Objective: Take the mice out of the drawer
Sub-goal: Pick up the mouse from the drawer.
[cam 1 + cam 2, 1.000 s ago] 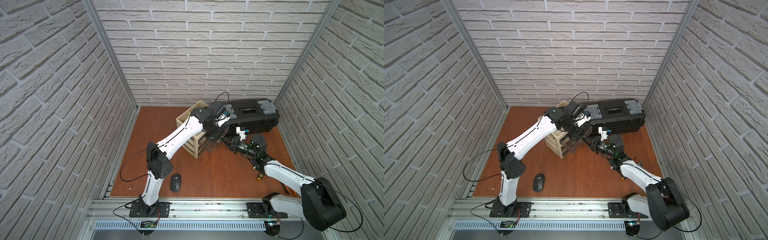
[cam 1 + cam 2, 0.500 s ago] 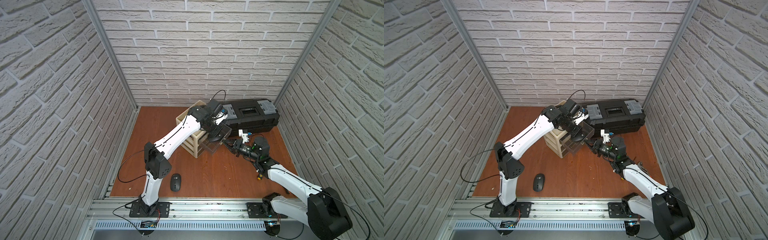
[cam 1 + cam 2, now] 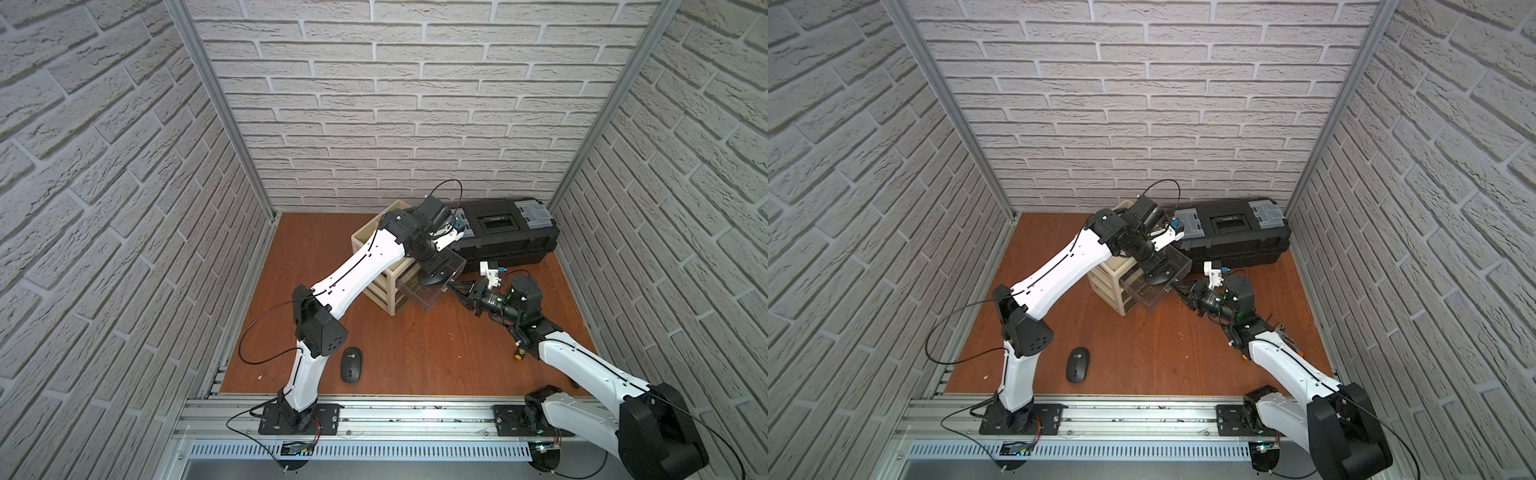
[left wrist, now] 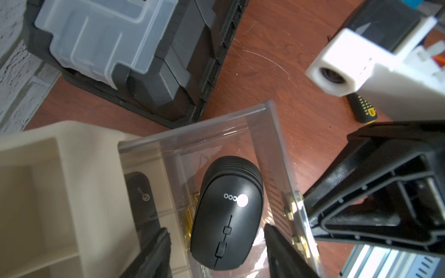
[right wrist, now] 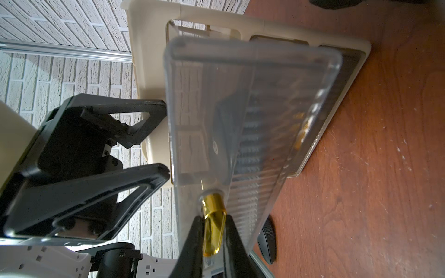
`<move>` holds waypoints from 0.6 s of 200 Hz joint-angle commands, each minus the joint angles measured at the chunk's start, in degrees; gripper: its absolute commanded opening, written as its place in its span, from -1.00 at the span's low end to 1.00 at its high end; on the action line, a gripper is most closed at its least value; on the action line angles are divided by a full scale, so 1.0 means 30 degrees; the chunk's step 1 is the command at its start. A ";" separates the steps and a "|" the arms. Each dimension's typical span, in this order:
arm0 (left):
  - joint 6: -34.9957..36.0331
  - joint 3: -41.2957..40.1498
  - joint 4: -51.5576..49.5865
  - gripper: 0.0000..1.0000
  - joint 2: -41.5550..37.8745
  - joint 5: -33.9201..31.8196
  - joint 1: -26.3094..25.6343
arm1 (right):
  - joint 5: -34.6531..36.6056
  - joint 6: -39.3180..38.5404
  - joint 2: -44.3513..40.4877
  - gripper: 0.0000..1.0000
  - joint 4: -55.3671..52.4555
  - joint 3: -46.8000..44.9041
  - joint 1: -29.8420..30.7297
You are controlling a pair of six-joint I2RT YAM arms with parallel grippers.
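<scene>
- The left arm reaches over the beige drawer unit [image 3: 363, 237], and the left gripper [image 3: 433, 275] hangs above the clear drawer [image 3: 424, 298], which stands pulled out.
- The right gripper [image 3: 453, 287] points at the drawer's front, its tips against it.
- One mouse [image 3: 351, 365] lies on the wooden table [image 3: 415, 353], just beside the left arm.
- A black toolbox [image 3: 505, 237] stands by the back wall.

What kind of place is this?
Probably a robot test booth: a left arm and right arm bolted to a metal rail, brick-look walls around, a drawer unit and toolbox to practise on.
</scene>
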 commanded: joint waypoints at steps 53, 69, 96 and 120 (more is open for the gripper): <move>0.2136 0.1521 -0.1016 0.50 0.1886 0.0375 -0.0261 | -0.0054 -0.0895 -0.0142 -0.84 -0.0553 0.0067 -0.0291; 0.2096 0.1632 -0.1207 0.67 0.2156 0.0103 -0.0285 | -0.0107 -0.0939 -0.0172 -0.84 -0.0576 0.0125 -0.0291; 0.2092 0.1604 -0.1312 0.82 0.2356 -0.0103 -0.0314 | -0.0169 -0.0972 -0.0203 -0.84 -0.0578 0.0184 -0.0317; 0.2171 0.1604 -0.1538 0.86 0.2536 -0.0033 -0.0306 | -0.0169 -0.0955 -0.0231 -0.84 -0.0500 0.0188 -0.0313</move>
